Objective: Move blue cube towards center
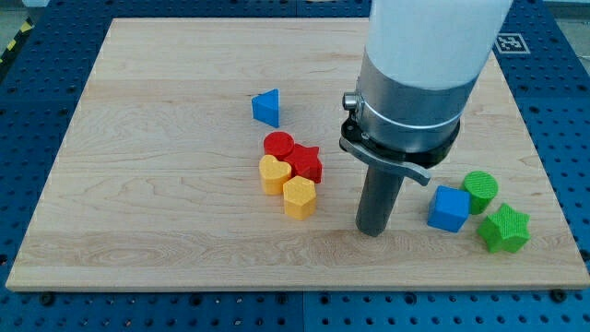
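The blue cube [449, 208] sits near the view's lower right on the wooden board [138, 184]. My tip [371, 231] rests on the board a short way to the view's left of the cube, with a gap between them. The arm's white and grey body rises above it and hides part of the board's upper right. A green cylinder [480, 190] touches the cube's upper right, and a green star [504, 229] lies just to its lower right.
A blue triangular block [266, 107] lies left of centre toward the top. A cluster sits near the middle: red cylinder [278, 146], red star [306, 164], yellow heart [274, 174], yellow hexagon [299, 196]. The board's right edge is close to the green blocks.
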### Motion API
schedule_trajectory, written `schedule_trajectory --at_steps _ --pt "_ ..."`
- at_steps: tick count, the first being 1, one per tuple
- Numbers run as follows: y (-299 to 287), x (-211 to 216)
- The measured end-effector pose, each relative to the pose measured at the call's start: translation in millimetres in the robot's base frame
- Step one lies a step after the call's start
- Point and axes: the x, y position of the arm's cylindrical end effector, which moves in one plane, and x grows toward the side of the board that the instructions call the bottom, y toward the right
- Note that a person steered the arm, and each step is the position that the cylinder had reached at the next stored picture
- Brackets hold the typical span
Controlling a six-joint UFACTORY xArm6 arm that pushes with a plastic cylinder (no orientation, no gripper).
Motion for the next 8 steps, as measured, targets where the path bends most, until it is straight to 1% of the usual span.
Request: schedule_trajectory --at_steps 1,2,4,5,6,8 --pt "17 3" --pt "71 16" --pt "88 23" --pt "101 17" --pt "101 14" --pt "87 -17"
